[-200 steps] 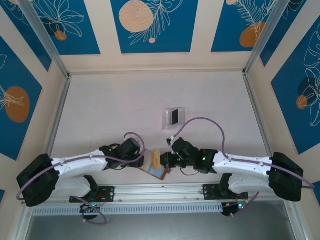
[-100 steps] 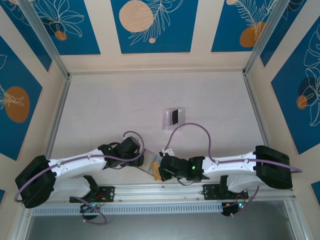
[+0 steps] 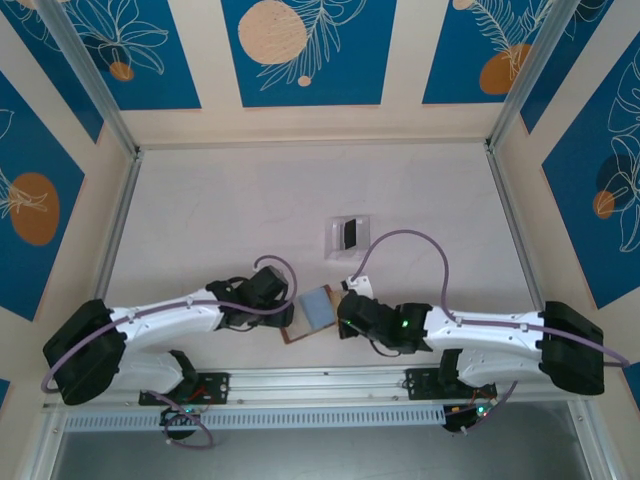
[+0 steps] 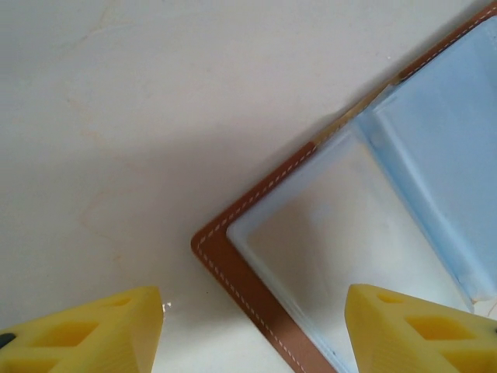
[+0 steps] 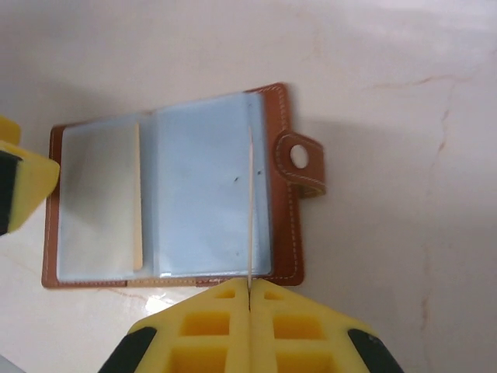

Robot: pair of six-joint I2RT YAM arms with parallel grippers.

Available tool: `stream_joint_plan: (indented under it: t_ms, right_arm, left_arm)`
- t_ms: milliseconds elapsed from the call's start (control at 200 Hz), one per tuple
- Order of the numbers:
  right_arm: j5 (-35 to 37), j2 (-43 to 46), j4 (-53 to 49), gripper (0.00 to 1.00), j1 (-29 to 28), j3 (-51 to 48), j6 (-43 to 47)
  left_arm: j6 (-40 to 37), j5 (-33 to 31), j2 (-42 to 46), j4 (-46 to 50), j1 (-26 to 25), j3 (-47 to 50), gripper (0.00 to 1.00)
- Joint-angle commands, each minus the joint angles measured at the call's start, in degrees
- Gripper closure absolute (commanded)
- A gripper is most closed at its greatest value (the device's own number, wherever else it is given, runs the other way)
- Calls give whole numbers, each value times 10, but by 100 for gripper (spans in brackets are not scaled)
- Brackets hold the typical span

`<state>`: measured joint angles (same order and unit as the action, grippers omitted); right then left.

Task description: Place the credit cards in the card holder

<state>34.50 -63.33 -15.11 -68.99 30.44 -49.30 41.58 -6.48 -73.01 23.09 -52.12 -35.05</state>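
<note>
1. While the right gripper (image 5: pixel 248 307), at the bottom of its wrist view, has its yellow fingers pressed together on a thin pale credit card (image 5: pixel 248 210) seen edge-on, that card stands upright over the right half of the open brown leather card holder (image 5: pixel 202 194)
2. The card holder lies flat on the white table (image 5: pixel 388 93), grey-blue pockets up, its snap tab (image 5: pixel 300 159) pointing to the frame's right
3. In the left wrist view the left gripper (image 4: pixel 252 330) has its fingers apart on either side of a stitched brown corner of the card holder; whether they touch it cannot be told
4. In the top view the left arm (image 3: pixel 170 322) and right arm (image 3: pixel 480 328) reach low and inward from the lower corners, meeting at the card holder near bottom centre; a clear stand (image 3: pixel 336 240) holding a dark card (image 3: pixel 349 234) sits above, well apart
</note>
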Motion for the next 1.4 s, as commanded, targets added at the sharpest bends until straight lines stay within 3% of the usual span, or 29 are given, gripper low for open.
stream_joint_plan:
  t_ms: [0,375,700,1065,1396]
  right_arm:
    - [-20,15,-4,100,6,10,39]
    - [-244,15,181,100,143,-26,69]
    - [-310,-79,303,100,176,-41,66]
    - [-357,-153,434,100,200,-84,6]
    - [-387,-209,495,100,205,-88,-33]
  left_arm:
    - [-11,5,-20,-1,7,-18,37]
    - [21,12,-55,-33,3,10,43]
    - [36,-4,-107,-47,-3,19,52]
    - [45,-5,-107,-52,-13,31,53]
    - [50,-6,-109,-57,-20,35,53]
